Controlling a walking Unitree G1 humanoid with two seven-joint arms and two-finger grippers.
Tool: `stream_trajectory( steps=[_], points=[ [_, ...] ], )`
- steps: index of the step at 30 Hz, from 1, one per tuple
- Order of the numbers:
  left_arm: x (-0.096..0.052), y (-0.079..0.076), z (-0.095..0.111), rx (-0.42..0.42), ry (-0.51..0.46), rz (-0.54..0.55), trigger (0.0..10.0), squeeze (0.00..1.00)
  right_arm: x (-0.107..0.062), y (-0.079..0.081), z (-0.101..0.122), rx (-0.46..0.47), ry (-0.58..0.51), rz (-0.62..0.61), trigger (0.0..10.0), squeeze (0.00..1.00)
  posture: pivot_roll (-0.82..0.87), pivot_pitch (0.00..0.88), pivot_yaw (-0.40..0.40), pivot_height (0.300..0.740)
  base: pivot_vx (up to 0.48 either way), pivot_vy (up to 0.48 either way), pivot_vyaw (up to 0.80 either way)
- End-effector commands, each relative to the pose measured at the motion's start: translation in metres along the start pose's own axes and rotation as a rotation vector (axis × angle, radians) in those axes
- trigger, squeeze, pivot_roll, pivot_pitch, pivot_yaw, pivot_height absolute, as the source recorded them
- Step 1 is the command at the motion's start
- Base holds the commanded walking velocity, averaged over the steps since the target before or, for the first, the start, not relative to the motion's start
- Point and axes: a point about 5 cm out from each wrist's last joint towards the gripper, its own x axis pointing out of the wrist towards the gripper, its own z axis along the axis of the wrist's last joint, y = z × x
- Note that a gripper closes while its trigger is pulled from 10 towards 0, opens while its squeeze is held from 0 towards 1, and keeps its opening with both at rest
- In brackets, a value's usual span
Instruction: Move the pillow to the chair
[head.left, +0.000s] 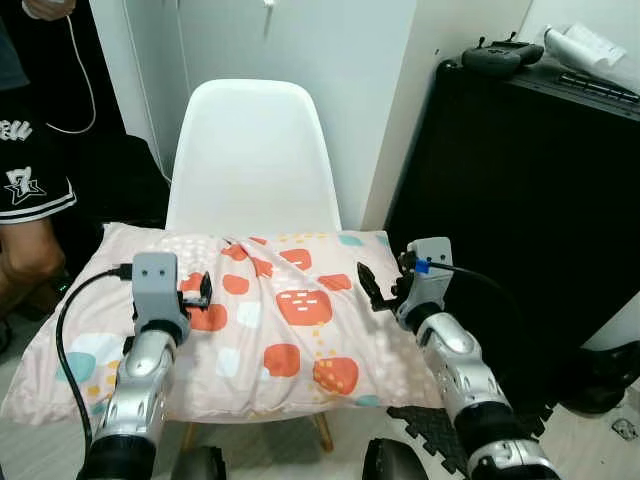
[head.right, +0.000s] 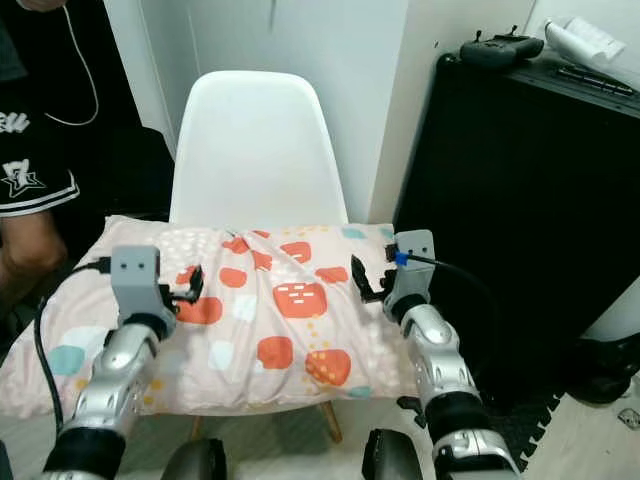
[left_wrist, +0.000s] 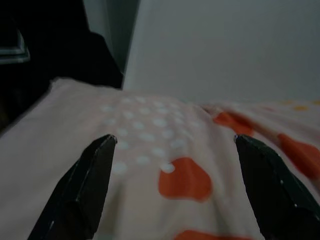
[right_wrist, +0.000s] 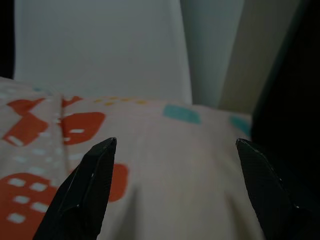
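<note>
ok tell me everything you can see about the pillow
The pillow is a soft, pale pink fabric cushion printed with orange-red shapes, small white dots and a few teal and yellow patches. It lies flat across the seat of the white chair, wider than the seat, so both ends overhang. A crease runs across its top. The left gripper and right gripper are both over its upper surface with fingers open; whether they touch the fabric cannot be told.
</note>
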Motion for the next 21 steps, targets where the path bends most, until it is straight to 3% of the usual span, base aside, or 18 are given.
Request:
stream_trajectory(
  steps=[1,3,6,15,21],
  points=[
    [0.0,0.008,-0.009,0.044,0.04,0.046,10.0,0.0,0.0,-0.008,0.002,-0.033,0.006,-0.022,10.0,0.0,0.08,0.012,-0.094,0.571,0.0,0.0,0.0],
    [0.0,0.009,-0.011,0.048,0.052,0.047,10.0,0.0,-0.002,-0.014,0.002,0.046,-0.011,-0.055,10.0,0.0,0.07,0.037,-0.09,0.571,0.0,0.0,0.0],
    [0.0,0.008,-0.009,0.047,0.036,0.031,10.0,0.0,-0.003,-0.012,0.002,0.061,-0.016,-0.019,10.0,0.0,0.08,0.045,-0.076,0.586,0.0,0.0,0.0],
    [-0.01,0.014,-0.017,0.053,0.049,0.044,10.0,0.0,-0.008,-0.004,-0.007,0.058,-0.002,-0.004,10.0,0.0,0.09,0.062,-0.084,0.621,0.0,0.0,0.0],
    [-0.012,0.007,-0.022,0.057,0.059,0.027,10.0,0.0,-0.013,0.005,-0.021,0.061,0.036,0.015,10.0,0.0,0.08,0.075,-0.087,0.646,0.0,0.0,0.0]
  ],
)
